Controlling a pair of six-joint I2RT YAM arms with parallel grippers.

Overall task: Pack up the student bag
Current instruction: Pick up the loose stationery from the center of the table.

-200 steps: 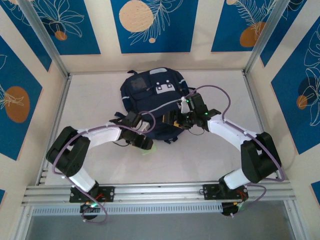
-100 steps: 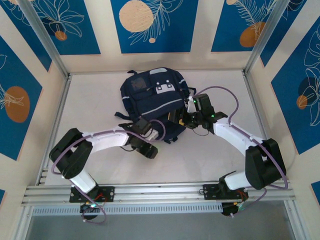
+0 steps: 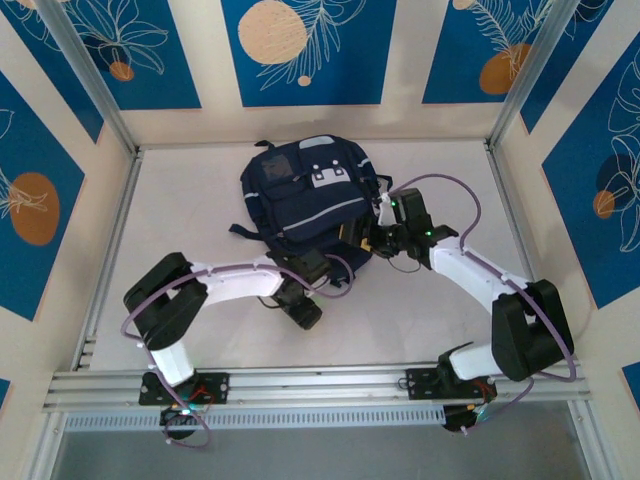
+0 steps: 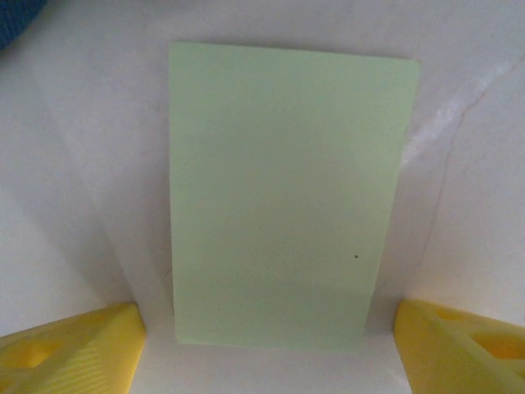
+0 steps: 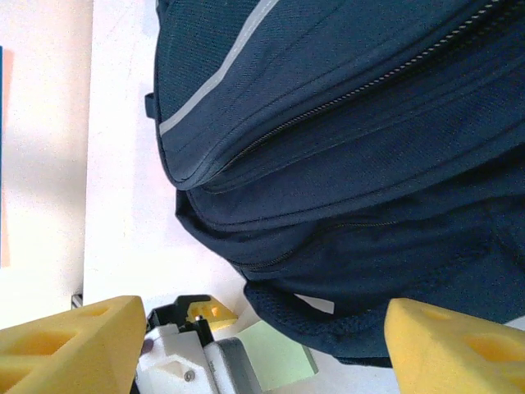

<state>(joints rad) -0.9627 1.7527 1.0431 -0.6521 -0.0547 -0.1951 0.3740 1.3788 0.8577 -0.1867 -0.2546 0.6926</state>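
Beside the large navy-blue fabric student bag (image 3: 305, 195), left gripper (image 4: 267, 349) and right gripper (image 5: 262, 345) are held open, empty. Its cloth is judged soft and slumping, best pinched along the zipper (image 5: 369, 84).

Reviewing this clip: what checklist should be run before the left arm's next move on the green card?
1. Left end effector open, straddling green card: ok.
2. Green card flat on table, nothing on it: ok.
3. Right end effector open and empty, by student bag: ok.
4. Student bag compartment open to receive card: cannot tell; zips seen from right wrist look closed.
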